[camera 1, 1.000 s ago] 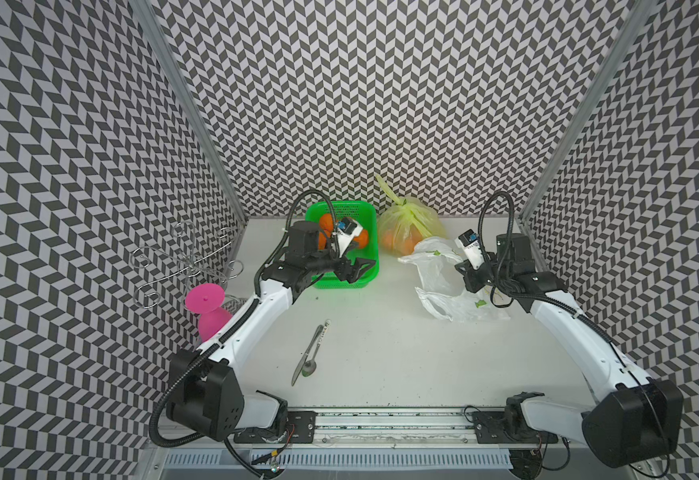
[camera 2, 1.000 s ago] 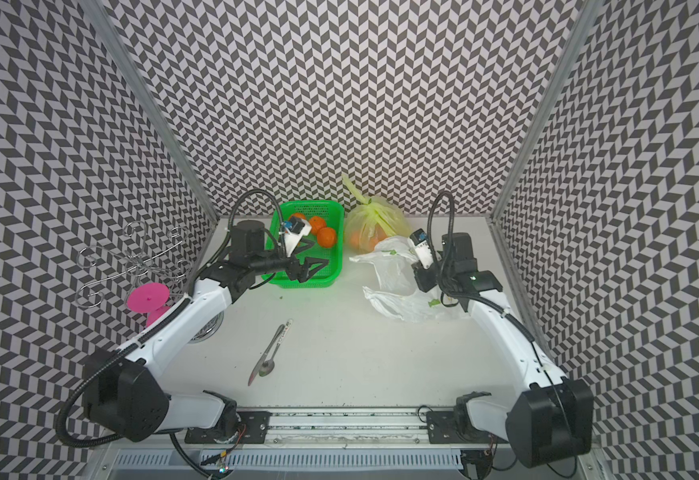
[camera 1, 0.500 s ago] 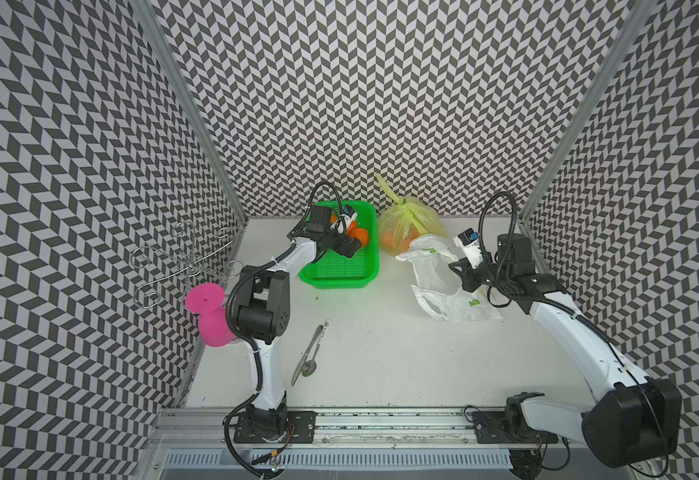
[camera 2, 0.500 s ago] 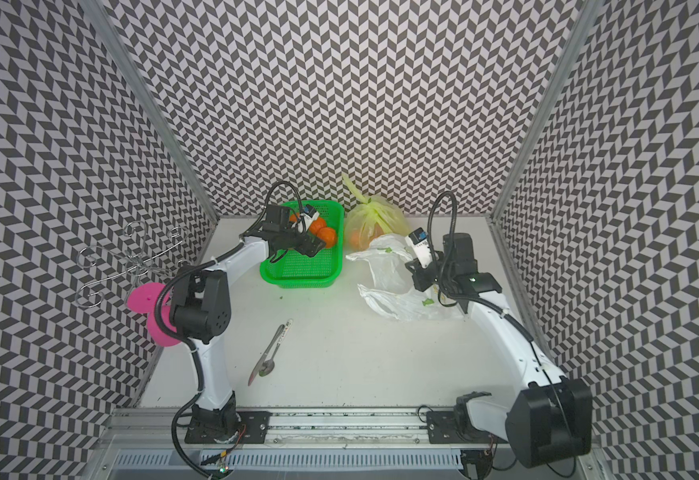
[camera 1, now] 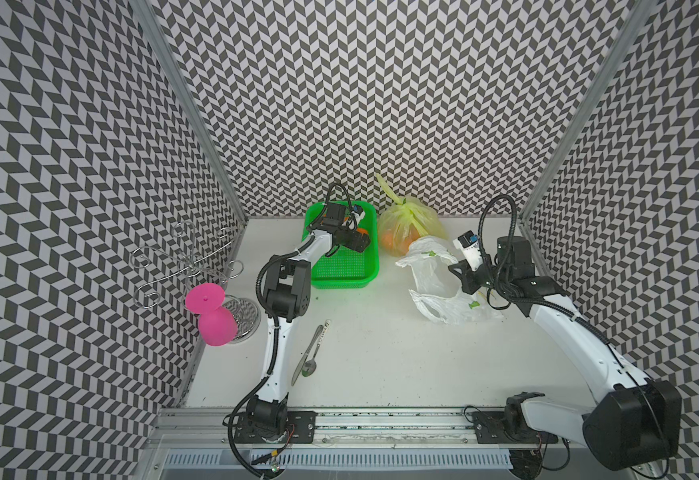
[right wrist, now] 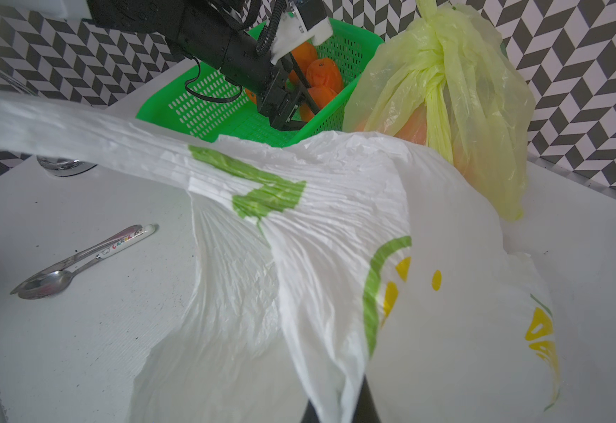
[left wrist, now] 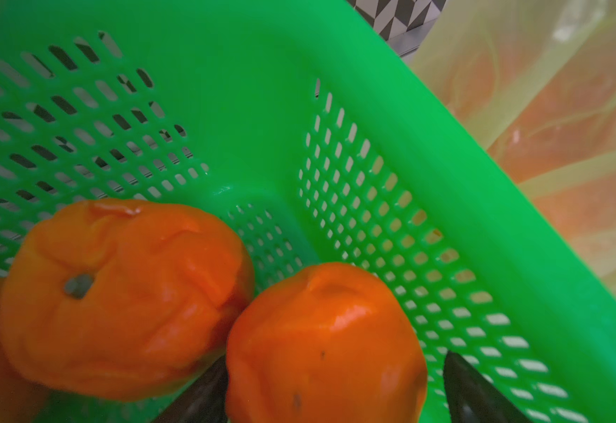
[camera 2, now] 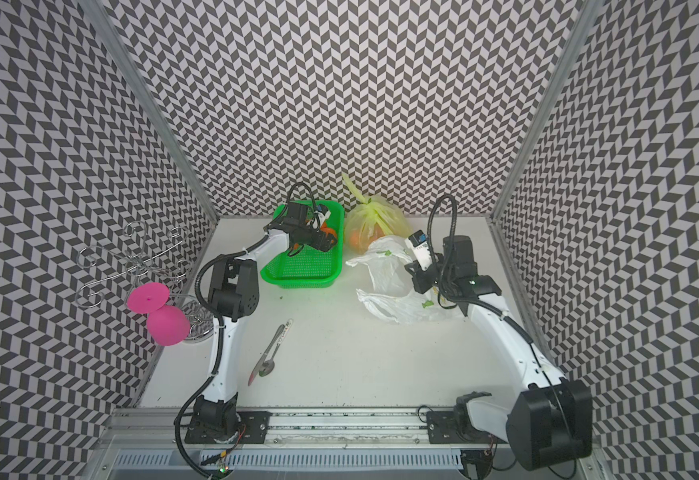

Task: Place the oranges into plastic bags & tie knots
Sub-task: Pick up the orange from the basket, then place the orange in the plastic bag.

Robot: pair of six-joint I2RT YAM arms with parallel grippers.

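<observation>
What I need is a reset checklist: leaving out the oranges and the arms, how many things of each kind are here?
Plastic bags: 2 (yellow-green bag, white bag)
Green basket: 1
Spoon: 1
Knife: 1
Pink goblet: 1
Wire rack: 1
Total: 7

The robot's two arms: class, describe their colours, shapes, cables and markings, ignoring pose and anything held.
The left arm and right arm match: white tubular links between black joint housings, with black cables looping alongside. Each ends in a black gripper, the left gripper and right gripper alike, carrying a white camera block with a blue mark.
</observation>
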